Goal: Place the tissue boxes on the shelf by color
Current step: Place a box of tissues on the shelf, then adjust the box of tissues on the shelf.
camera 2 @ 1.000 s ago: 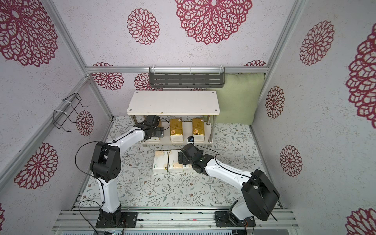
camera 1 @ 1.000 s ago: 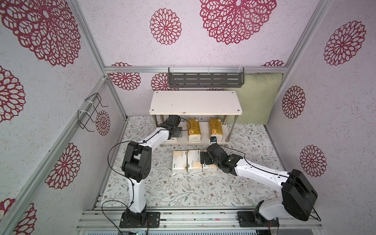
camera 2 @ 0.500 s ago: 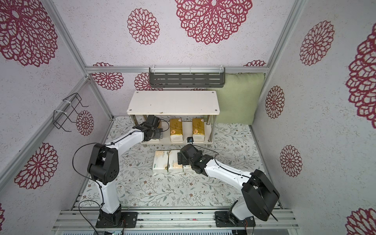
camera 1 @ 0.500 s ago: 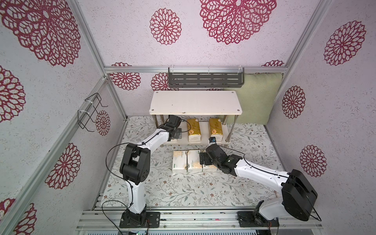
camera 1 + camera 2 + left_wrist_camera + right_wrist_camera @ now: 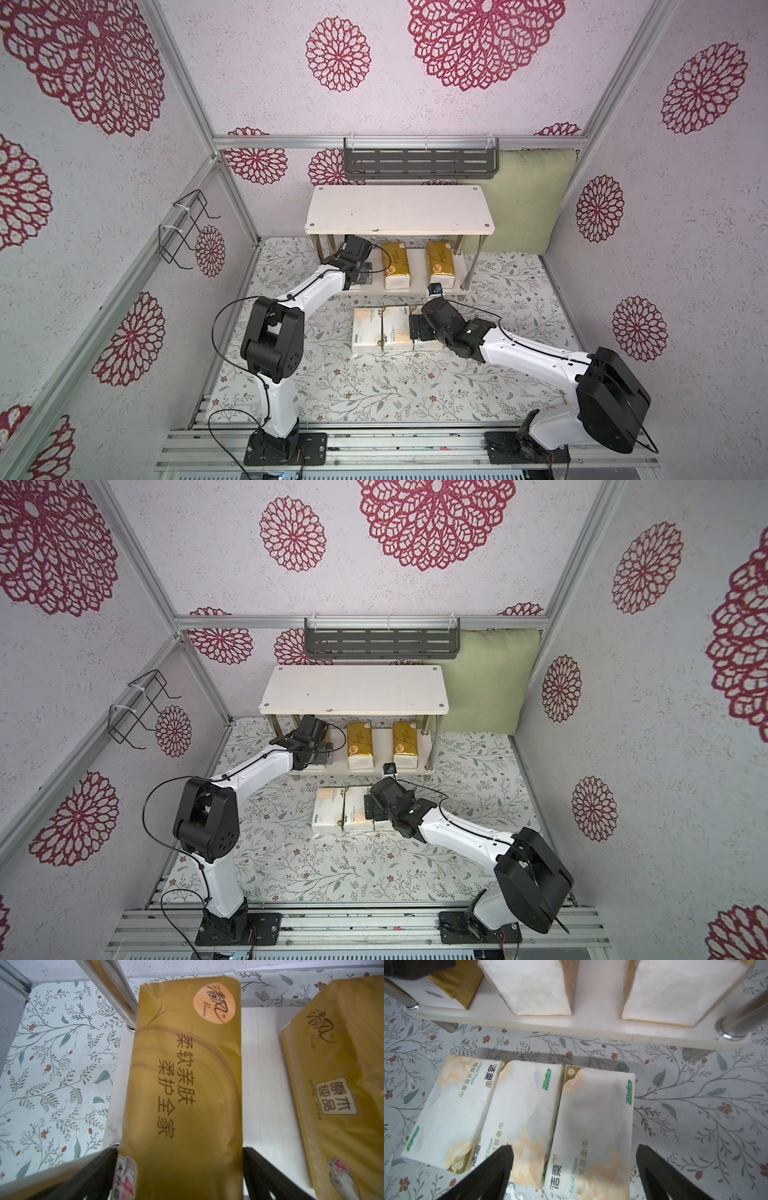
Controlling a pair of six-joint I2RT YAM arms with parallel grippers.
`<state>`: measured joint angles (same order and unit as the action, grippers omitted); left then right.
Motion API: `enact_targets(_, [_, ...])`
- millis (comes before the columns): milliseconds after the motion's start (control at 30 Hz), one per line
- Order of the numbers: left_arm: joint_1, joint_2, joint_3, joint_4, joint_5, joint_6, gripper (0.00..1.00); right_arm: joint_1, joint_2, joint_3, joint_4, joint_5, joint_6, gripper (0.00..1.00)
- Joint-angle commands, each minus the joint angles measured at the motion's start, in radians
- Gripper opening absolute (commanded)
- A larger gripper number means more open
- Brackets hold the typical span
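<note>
Nearest me, my right gripper [image 5: 574, 1146] hangs low over the table [image 5: 374, 386] with its jaws spread wide, pinching nothing — one finger over the middle of the three white packs [image 5: 395, 332], the other just past the rightmost pack [image 5: 596, 1109]. Those three lie flat, side by side and touching, just in front of the shelf [image 5: 399, 210]. Further in, my left gripper [image 5: 179, 1149] reaches onto the lower board [image 5: 591, 1028], jaws wide as well, a finger at each side of a gold pack [image 5: 182, 1074] lying at the board's left end. Two more gold packs [image 5: 397, 264] lie beside it, apart, on the same board. Behind — a grey rack [image 5: 419, 164] and a green cushion [image 5: 528, 199]
</note>
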<state>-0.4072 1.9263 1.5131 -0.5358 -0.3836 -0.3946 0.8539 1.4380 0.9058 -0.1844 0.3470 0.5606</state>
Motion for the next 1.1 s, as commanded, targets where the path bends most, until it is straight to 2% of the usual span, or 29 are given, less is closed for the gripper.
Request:
enact_targets(0, [-0.01,-0.038,-0.015,0.002,0.005,-0.013,0.99,0.005,-0.034,0.008,0.002,0.029,0.011,0.99])
enact_targets(700, [-0.015,-0.073,-0.044,-0.002,0.005,-0.023,0.99,0.01,-0.03,0.001,0.009,0.032,0.013,0.99])
enact_targets(1067, [-0.055,-0.122,-0.086,-0.014,-0.02,-0.023,0.99,0.01,-0.024,0.002,0.014,0.029,0.013,0.99])
